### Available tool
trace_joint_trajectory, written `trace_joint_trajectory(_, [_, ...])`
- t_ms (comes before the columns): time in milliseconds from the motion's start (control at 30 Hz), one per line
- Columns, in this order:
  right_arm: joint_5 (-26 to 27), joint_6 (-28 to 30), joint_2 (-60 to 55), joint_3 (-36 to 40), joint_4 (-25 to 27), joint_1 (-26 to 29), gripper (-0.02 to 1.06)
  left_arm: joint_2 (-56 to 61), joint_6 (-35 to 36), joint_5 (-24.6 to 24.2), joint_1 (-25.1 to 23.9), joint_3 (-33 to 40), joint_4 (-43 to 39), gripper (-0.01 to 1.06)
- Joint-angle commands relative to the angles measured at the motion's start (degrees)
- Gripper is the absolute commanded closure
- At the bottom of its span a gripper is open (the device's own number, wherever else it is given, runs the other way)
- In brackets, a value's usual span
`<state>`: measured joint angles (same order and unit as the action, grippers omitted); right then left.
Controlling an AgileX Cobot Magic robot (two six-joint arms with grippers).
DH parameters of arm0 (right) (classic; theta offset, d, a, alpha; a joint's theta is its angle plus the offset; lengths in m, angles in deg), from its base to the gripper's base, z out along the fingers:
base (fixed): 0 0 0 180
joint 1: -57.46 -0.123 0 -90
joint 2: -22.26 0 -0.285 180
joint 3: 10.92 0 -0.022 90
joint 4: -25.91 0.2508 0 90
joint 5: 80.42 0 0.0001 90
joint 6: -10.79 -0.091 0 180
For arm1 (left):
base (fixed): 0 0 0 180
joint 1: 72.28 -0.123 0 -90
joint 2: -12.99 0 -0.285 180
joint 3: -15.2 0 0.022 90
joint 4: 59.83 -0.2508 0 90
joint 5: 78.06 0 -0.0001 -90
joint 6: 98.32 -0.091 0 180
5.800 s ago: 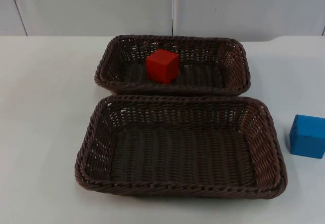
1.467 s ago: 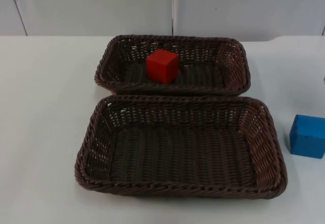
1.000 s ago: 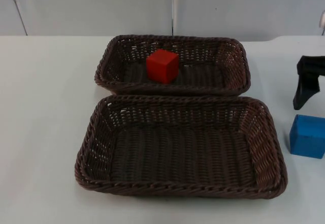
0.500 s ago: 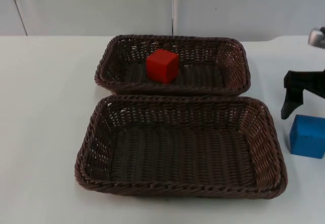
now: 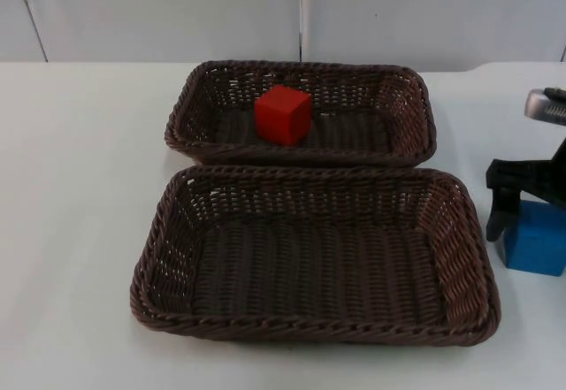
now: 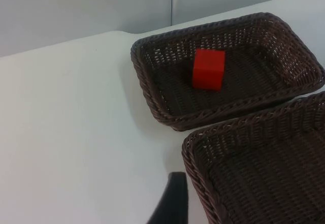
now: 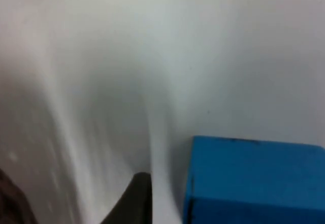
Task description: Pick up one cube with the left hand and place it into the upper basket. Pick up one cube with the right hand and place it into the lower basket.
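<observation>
right gripper (image 5: 531, 213) open, straddling blue cube (image 5: 536, 238) on desk (image 5: 80, 187) beside lower basket (image 5: 177, 315) | red cube (image 5: 283, 114) in upper basket (image 5: 190, 133) | left gripper state: part open, arm waiting | risk: finger clips cube edge, shoves it

No text, label, brand, number or sign is being shown legibly on any surface.
</observation>
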<state>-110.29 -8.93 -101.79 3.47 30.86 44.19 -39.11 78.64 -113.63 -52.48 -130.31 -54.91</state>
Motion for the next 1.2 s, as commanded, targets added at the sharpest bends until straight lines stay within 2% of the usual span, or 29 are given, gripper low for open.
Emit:
trace_joint_trajectory(0, [-0.22, 0.28, -0.26, -0.27, 0.28, -0.15, 0.1, 0.31, 0.32, 0.42, 0.12, 0.23, -0.45, 0.28])
trace_joint_trajectory(133, [-0.22, 0.41, -0.26, -0.27, 0.97, -0.15, 0.13, 0.31, 0.32, 0.42, 0.12, 0.23, -0.45, 0.28])
trace_joint_trajectory(233, [-0.01, 2.47, -0.14, -0.27, 3.18, -0.15, 0.26, 0.31, 0.32, 0.42, 0.12, 0.23, -0.92, 0.28])
trace_joint_trajectory(267, [0.28, 2.62, -0.14, -0.27, 3.39, -0.15, 0.38, 0.31, 0.32, 0.42, 0.12, 0.23, -1.14, 0.28])
trace_joint_trajectory(300, [0.28, 2.62, -0.14, -0.27, 3.39, -0.15, 0.38, 0.31, 0.32, 0.42, 0.12, 0.23, -1.14, 0.28])
trace_joint_trajectory(400, [0.18, 2.62, -0.04, -0.27, 3.91, -0.15, 0.7, 0.31, 0.32, 0.3, 0.12, 0.23, -1.13, 0.28])
trace_joint_trajectory(433, [0.18, 2.62, -0.04, -0.27, 3.91, -0.15, 0.7, 0.31, 0.32, 0.3, 0.12, 0.23, -1.13, 0.28])
trace_joint_trajectory(500, [-0.61, 3.06, 0.19, -0.27, 4.19, -0.15, 0.93, 0.31, 0.32, 0.3, 0.12, 0.23, -1.13, 0.28])
trace_joint_trajectory(533, [-1.04, 4.19, 0.63, -0.27, 4.5, -0.15, 1.01, 0.31, 0.32, 0.31, 0.12, 0.23, -1.28, 0.28])
trace_joint_trajectory(567, [-1.63, 4.3, 1.21, -0.27, 4.61, -0.15, 1.05, 0.31, 0.32, 0.31, 0.12, 0.23, -1.41, 0.28])
trace_joint_trajectory(800, [-3.99, 6.9, 9.3, -0.27, 4.32, -0.15, 1.05, 0.31, 0.32, 0.31, 0.12, 0.23, -1.52, 0.28])
trace_joint_trajectory(1167, [-11.45, 15.69, 27.15, -0.27, 4.22, -0.15, 1.05, 0.31, 0.32, 0.31, 0.12, 0.23, -1.52, 0.28])
